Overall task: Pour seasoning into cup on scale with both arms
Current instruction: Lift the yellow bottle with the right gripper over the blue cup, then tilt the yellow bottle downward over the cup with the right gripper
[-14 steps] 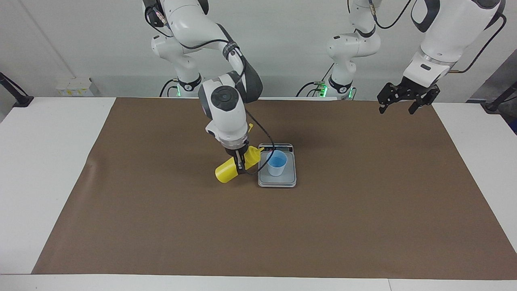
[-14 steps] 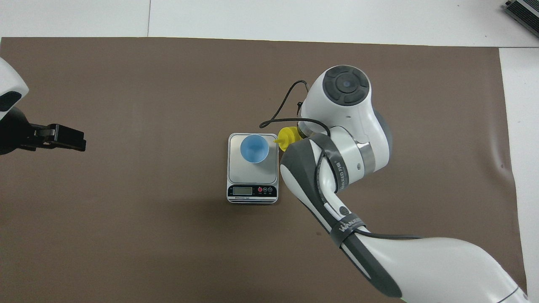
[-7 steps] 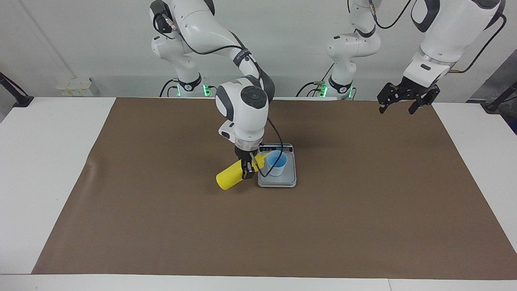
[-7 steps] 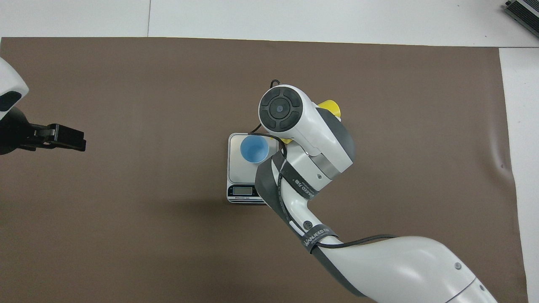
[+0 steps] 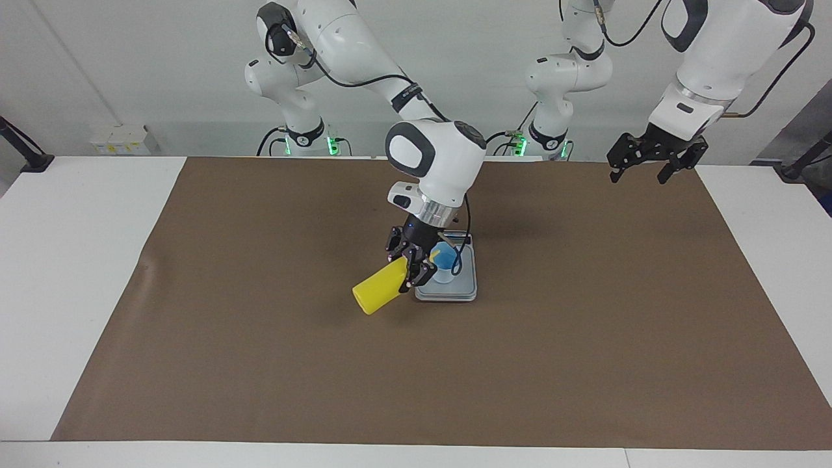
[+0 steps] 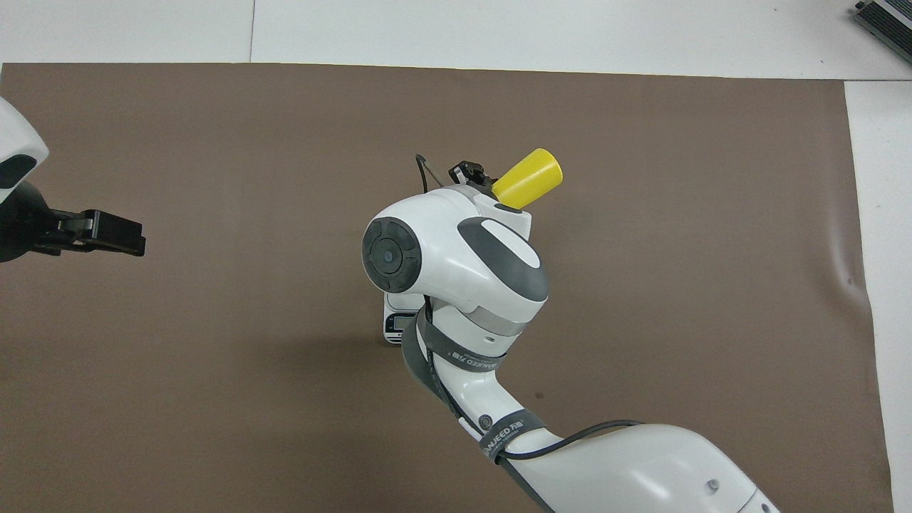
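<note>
Seasoning in its yellow bottle [image 5: 379,294] is clenched at the neck end by the right gripper [image 5: 415,268], tilted so the base sticks out over the brown mat [image 5: 260,364] toward the right arm's end of the desk; the nozzle reaches the cup [image 5: 445,265], but gripper links and a black cable hide most of it. The cup stands on the scale [image 5: 463,292], its near side covered by the gripper. From overhead, the right arm's wrist blocks the cup entirely and leaves only a corner of the scale's display showing. The left gripper [image 5: 643,170] waits with fingers spread, holding nothing, over the mat's edge at the left arm's end.
</note>
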`<state>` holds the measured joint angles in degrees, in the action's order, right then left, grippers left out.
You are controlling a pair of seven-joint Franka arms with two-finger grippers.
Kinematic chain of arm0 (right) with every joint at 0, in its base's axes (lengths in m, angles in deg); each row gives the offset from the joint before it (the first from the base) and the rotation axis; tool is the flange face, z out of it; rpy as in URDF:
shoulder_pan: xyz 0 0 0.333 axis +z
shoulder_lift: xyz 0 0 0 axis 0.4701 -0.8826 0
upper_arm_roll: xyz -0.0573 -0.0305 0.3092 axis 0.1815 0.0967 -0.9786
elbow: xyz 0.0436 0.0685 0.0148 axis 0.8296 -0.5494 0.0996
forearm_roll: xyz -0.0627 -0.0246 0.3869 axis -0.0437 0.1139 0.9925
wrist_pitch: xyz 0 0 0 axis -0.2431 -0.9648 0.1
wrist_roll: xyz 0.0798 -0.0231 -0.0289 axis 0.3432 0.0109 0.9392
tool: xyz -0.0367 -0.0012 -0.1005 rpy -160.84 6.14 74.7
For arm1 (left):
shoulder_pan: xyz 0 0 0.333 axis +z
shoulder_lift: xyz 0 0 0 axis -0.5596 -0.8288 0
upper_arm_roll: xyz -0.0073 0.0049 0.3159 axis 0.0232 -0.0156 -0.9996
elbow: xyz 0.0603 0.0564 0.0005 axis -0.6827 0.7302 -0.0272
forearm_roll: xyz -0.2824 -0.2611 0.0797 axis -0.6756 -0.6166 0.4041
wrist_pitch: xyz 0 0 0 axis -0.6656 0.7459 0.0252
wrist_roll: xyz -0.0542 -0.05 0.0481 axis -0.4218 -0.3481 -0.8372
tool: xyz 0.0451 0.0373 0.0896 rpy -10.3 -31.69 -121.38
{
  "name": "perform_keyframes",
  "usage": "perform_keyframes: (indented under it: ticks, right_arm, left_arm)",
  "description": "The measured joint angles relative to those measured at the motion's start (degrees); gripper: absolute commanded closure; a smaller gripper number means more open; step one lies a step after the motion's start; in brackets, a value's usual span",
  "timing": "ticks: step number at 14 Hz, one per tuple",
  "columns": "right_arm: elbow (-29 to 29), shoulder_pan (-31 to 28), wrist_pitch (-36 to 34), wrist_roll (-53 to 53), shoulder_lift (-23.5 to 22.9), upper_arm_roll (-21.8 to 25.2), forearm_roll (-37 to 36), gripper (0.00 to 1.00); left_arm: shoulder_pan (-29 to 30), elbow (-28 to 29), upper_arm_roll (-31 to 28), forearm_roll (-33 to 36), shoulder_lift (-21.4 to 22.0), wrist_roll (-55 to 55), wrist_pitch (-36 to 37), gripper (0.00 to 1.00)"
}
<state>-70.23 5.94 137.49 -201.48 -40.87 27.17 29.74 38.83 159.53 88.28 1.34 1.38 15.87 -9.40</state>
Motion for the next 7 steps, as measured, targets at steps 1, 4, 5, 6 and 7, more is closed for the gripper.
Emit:
perform_keyframes:
  ticks: [1, 4, 5, 6, 7]
  right_arm:
    - [-0.1, 0.2, 0.5, 0.0, 0.0, 0.0, -2.1, 1.00]
    - [-0.9, 1.8, 0.9, -1.1, 0.0, -0.2, -8.4, 1.00]
    - [-1.3, 2.5, 1.3, -2.7, 0.0, -0.2, -10.8, 1.00]
    - [-1.9, 3.1, 2.2, -4.4, 0.0, -0.2, -12.9, 1.00]
    - [-2.7, 3.4, 3.9, -6.5, 0.0, -0.2, -14.8, 1.00]
  left_arm:
    - [0.0, 0.0, 0.0, 0.0, 0.0, 0.0, 0.0, 0.00]
    - [0.0, 0.0, 0.0, 0.0, 0.0, 0.0, 0.0, 0.00]
    - [0.0, 0.0, 0.0, 0.0, 0.0, 0.0, 0.0, 0.00]
    - [0.0, 0.0, 0.0, 0.0, 0.0, 0.0, 0.0, 0.00]
    - [0.0, 0.0, 0.0, 0.0, 0.0, 0.0, 0.0, 0.00]
